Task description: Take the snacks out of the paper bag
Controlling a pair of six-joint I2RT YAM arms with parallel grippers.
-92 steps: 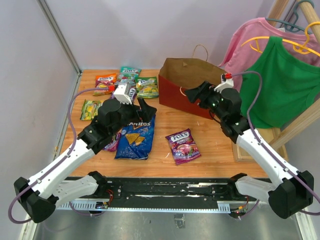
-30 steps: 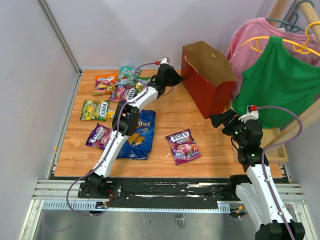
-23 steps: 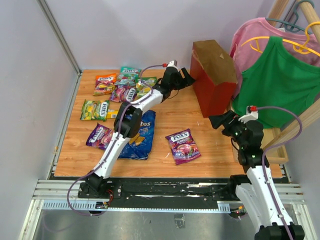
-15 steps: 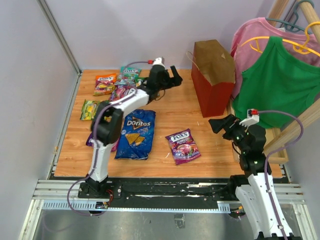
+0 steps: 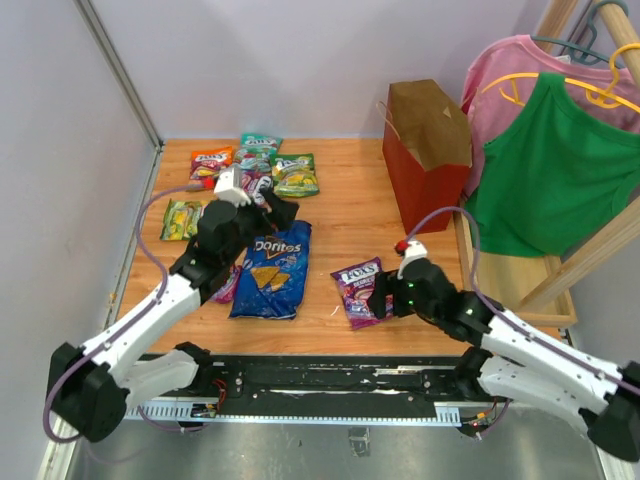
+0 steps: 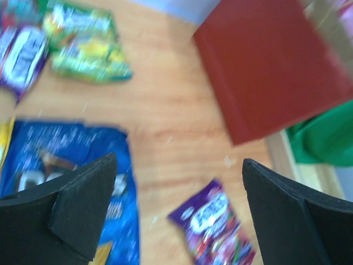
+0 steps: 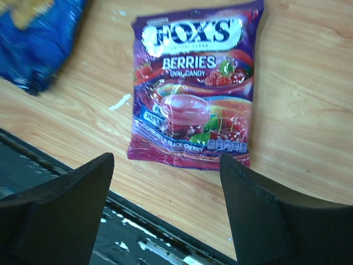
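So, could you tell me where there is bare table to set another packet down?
Bare wood lies between the Doritos bag and the paper bag, beyond the purple packet. The back-left corner is crowded with candy packets.

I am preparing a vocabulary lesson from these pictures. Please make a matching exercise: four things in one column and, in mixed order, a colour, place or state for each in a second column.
Column A
1. paper bag
2. Doritos bag
3. berries candy packet
4. green shirt

Column B
a. hangs at the far right
b. lies flat, blue
c. stands upright, dark red outside
d. lies flat, purple

Pairs: 1-c, 2-b, 3-d, 4-a
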